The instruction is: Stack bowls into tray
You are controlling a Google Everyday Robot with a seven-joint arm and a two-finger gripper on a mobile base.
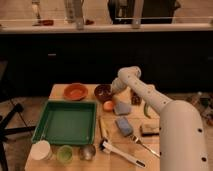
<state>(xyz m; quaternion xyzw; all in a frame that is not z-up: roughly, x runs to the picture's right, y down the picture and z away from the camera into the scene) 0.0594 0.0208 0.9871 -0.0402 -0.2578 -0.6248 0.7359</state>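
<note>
We saw a dim, warm scene, brightest along the 12 o'clock ledge [165, 26]; the claw [111, 89] hung near the table's [56, 93] 12 o'clock edge.
</note>
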